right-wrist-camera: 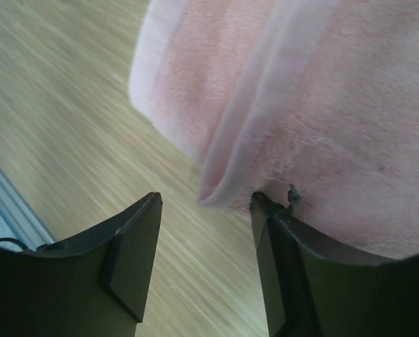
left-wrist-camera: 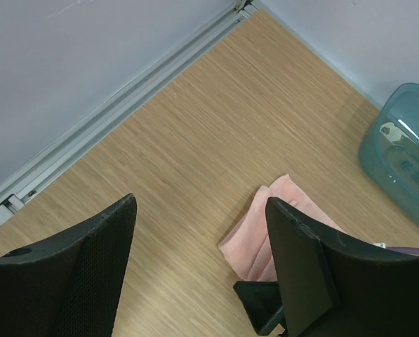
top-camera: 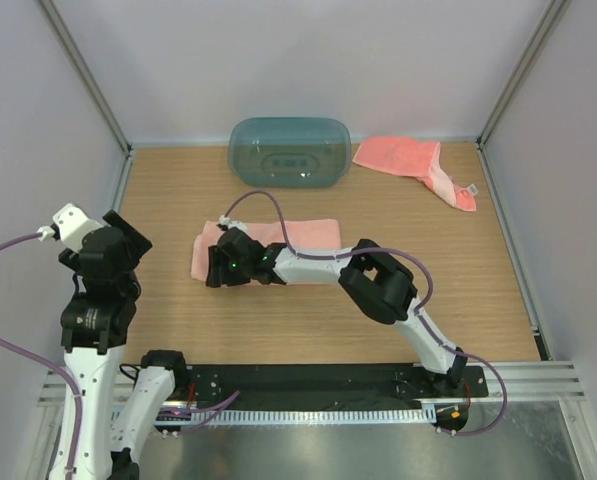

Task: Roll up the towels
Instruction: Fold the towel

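Note:
A light pink folded towel [top-camera: 278, 236] lies flat mid-table. It also shows in the left wrist view [left-wrist-camera: 255, 235] and fills the top of the right wrist view [right-wrist-camera: 279, 98]. My right gripper [top-camera: 216, 266] is open at the towel's left end, low over the table. In the right wrist view the right gripper [right-wrist-camera: 205, 210] straddles the towel's folded edge, with one fingertip [right-wrist-camera: 272, 217] against the cloth. My left gripper [top-camera: 130, 238] is raised at the left and is open and empty [left-wrist-camera: 198, 239]. A second, coral towel [top-camera: 413, 163] lies crumpled at the back right.
A teal translucent bin [top-camera: 289, 151] stands at the back centre and also shows in the left wrist view [left-wrist-camera: 402, 158]. Grey walls with metal rails enclose the wooden table [top-camera: 178, 190] on three sides. The right arm stretches across the table's middle.

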`<action>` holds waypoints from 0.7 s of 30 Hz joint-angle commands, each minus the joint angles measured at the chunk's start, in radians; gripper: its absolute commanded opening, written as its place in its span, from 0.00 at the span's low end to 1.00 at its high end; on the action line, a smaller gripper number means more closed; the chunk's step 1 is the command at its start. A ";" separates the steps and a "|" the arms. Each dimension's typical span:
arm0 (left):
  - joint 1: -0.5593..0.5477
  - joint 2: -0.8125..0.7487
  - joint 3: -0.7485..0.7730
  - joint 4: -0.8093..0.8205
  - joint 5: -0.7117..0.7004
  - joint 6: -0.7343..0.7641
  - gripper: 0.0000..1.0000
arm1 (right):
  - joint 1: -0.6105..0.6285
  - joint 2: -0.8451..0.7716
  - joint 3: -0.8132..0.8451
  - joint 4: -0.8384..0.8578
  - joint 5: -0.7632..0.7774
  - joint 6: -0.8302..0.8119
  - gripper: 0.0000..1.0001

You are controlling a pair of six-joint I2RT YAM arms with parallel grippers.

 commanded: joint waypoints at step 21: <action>-0.003 0.510 0.058 0.100 0.634 0.046 0.73 | -0.346 -0.611 -0.547 0.133 -0.190 -0.055 0.82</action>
